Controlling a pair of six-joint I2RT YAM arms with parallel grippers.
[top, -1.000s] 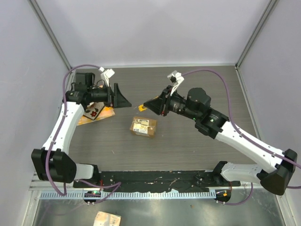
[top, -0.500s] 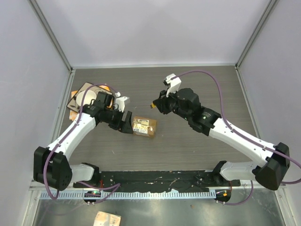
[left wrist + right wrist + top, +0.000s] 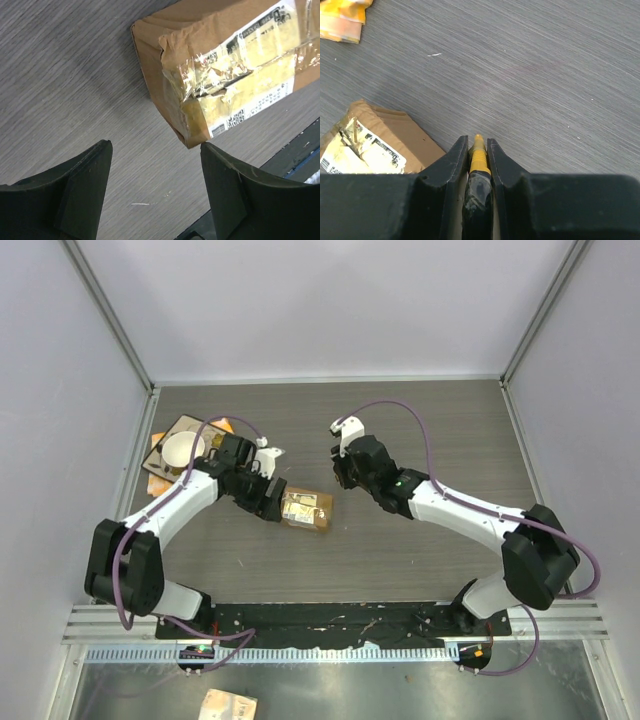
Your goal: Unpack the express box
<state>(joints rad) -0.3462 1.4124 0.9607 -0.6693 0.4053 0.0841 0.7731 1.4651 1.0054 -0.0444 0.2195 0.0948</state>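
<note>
Our express box (image 3: 306, 510) lies flat in the middle of the table (image 3: 400, 540), label up. Our left gripper (image 3: 154, 150), fingers spread, sits just beside its left end; we should straddle that end and clamp it firmly. Beyond, our right gripper (image 3: 477, 144) pinches the yellow utility knife (image 3: 478, 159) near the box's far corner. We judge a shallow cut along the taped seam best.

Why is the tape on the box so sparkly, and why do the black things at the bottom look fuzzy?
Left wrist view: the crinkled clear tape on the small brown cardboard box throws white glare; the left end effector is close to the lens, so soft. Right wrist view: the right end effector, gripping the yellow utility knife, is soft too.
</note>
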